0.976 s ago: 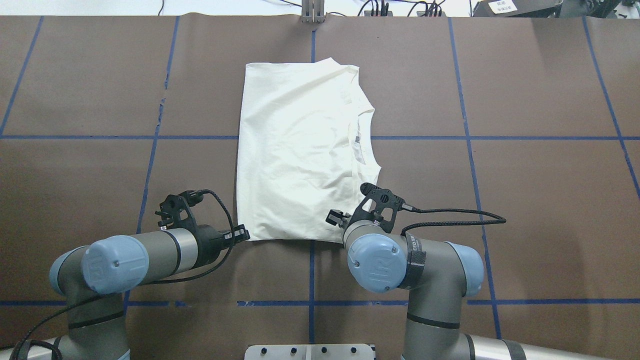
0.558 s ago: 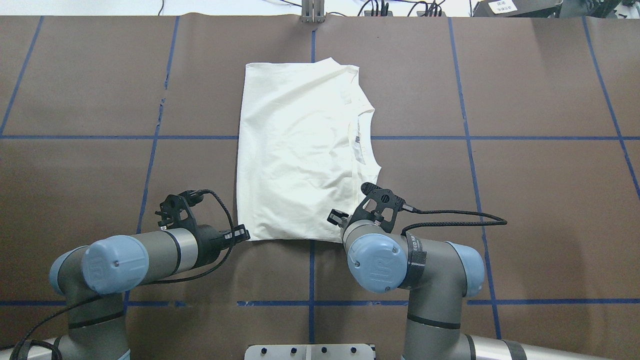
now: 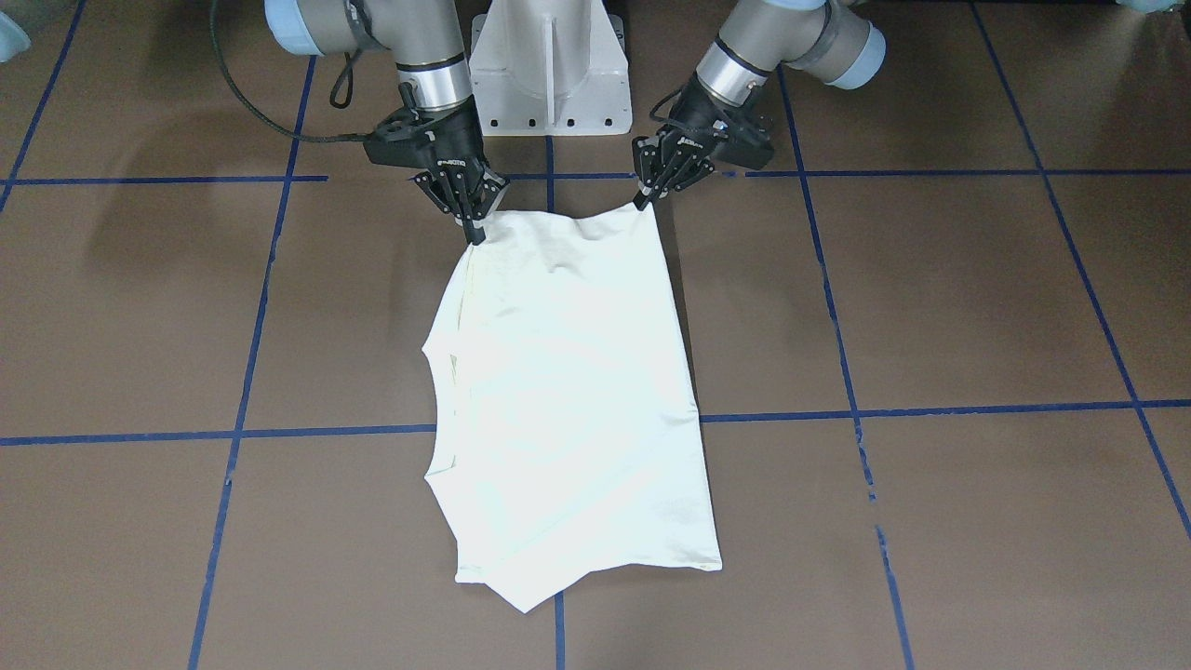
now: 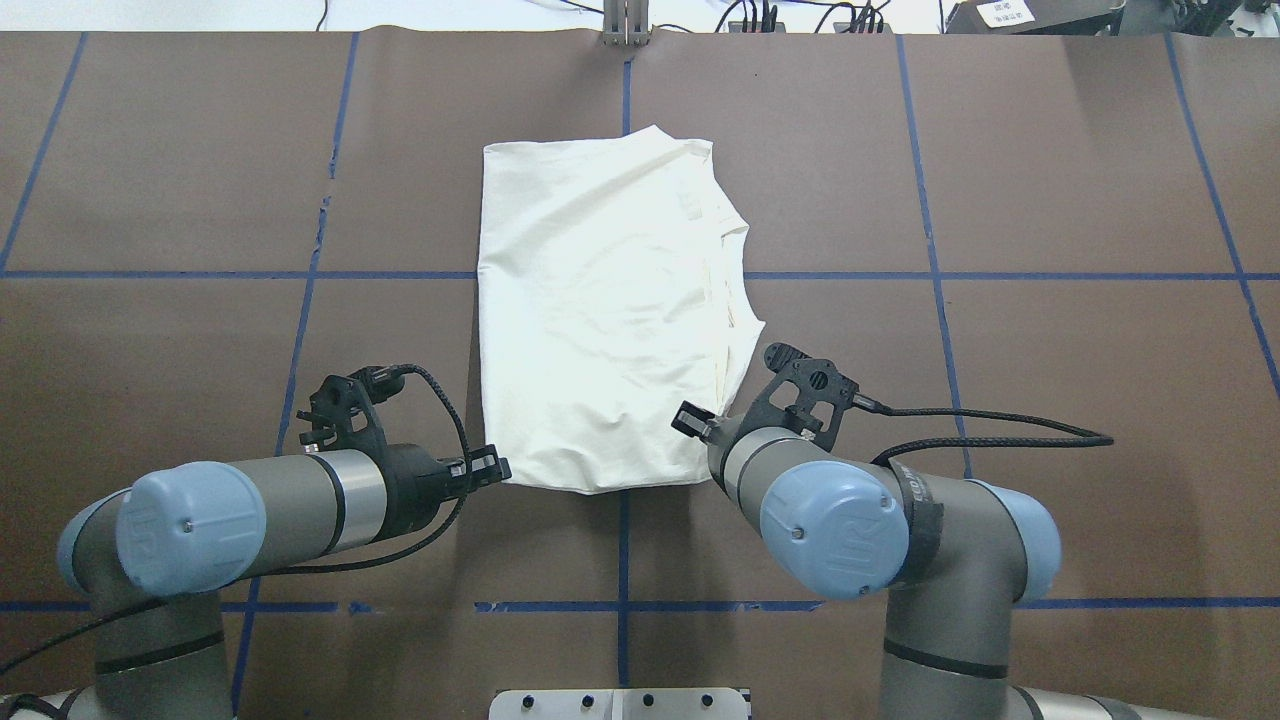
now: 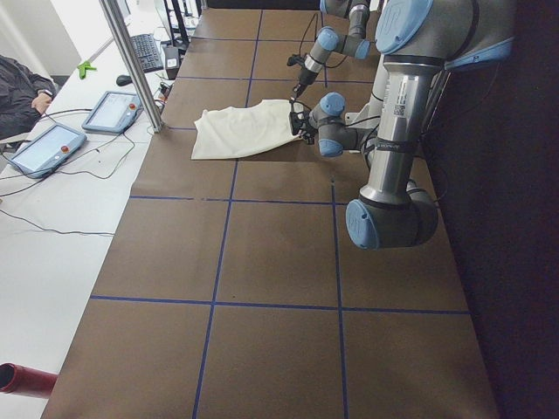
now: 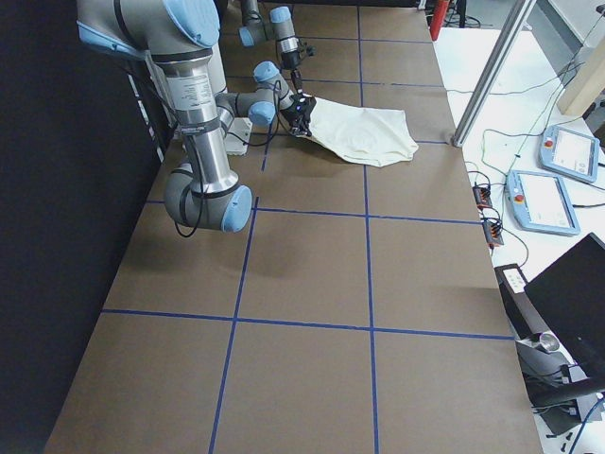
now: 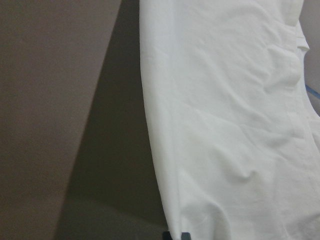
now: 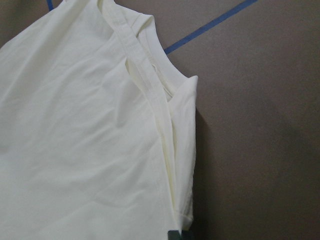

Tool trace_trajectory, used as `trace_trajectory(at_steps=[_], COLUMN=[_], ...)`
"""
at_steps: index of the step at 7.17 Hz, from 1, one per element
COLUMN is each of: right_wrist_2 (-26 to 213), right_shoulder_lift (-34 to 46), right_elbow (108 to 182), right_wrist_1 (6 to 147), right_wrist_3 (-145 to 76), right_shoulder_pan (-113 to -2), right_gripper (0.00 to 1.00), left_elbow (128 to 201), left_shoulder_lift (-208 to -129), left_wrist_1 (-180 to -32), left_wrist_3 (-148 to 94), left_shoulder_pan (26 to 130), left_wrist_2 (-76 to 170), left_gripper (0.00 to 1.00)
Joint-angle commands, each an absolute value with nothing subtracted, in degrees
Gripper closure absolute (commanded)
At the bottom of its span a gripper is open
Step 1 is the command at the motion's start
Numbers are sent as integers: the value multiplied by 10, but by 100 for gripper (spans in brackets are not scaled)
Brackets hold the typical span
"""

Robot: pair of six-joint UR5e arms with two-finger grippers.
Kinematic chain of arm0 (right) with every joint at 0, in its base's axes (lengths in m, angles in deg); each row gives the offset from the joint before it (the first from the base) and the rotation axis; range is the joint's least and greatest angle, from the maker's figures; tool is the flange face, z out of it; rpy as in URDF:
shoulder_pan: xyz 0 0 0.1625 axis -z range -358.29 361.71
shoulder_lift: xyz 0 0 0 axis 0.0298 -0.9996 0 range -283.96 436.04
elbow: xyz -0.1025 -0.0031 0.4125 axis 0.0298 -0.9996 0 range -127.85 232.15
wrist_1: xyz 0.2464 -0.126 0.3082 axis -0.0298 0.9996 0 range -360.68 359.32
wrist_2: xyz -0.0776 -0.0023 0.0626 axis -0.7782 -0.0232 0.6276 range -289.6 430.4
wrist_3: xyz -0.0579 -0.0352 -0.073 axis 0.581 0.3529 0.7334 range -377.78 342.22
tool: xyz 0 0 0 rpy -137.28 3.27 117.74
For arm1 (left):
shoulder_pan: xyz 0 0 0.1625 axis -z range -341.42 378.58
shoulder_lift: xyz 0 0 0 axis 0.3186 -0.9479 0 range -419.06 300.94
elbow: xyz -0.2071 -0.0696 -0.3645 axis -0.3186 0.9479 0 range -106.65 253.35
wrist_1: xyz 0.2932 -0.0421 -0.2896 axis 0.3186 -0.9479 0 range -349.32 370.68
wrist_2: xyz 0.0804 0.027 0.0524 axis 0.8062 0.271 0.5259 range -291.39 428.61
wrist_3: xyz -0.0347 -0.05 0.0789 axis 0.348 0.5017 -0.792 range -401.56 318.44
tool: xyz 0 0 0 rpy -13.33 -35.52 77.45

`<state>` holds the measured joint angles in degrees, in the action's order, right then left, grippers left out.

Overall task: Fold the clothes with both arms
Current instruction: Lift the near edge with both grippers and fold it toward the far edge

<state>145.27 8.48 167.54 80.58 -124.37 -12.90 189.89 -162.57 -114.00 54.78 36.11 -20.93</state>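
Note:
The cream shirt (image 4: pixel 600 300) lies folded in a long rectangle on the brown table, plain side up, with the collar on its right edge; no print shows. Its near edge is raised off the table (image 3: pixel 568 391). My left gripper (image 4: pixel 497 466) is shut on the near left corner, seen on the right in the front view (image 3: pixel 642 197). My right gripper (image 4: pixel 697 432) is shut on the near right corner (image 3: pixel 475 231). The left wrist view shows the hanging cloth (image 7: pixel 225 125); the right wrist view shows the collar band (image 8: pixel 145 85).
The white pedestal base (image 3: pixel 549 74) stands just behind the grippers. Blue tape lines (image 4: pixel 1000 275) cross the brown table. A metal post (image 4: pixel 625 25) stands at the far edge. Tablets (image 5: pixel 109 109) and a seated person (image 5: pixel 17 87) are beyond the table.
Both grippers have risen and lifted the shirt's near edge. The right arm has moved almost straight up. The shirt's far edge has shifted slightly.

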Motion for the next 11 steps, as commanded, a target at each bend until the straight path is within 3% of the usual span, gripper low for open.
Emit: trace_trajectory(at_steps=[1,2,3,5,8,11], right_wrist_2=[1453,1454,1454,1455,1473,1486], right_shoulder_lift=[37,43,60,111,173,177], right_elbow=[1829,1903,1913,1826,1706,1577], right_wrist_1=[905,998,1027,1023,1001,888], right_wrist_3=[-1263,-1294,-1296,-1288,-1263,-1241], right_shoulder_pan=[-90,-64,-59,-87,-166,-200], right_gripper=[100,100,100,100,100,100], left_elbow=[2061,2139,2166,2103,1985,1904], left_shoulder_lift=[-1627,-1629,-1639,-1689,-1739,-1766], left_wrist_1=[-959,-865,-812,-806,-813,-834], left_wrist_3=[556,567,577,561,449,425], left_shoulder_pan=[357,340,334,333,411,444], left_wrist_2=[-219,-230,-231,-232,-232,-231], left_gripper=[100,100,100,100,100,100])
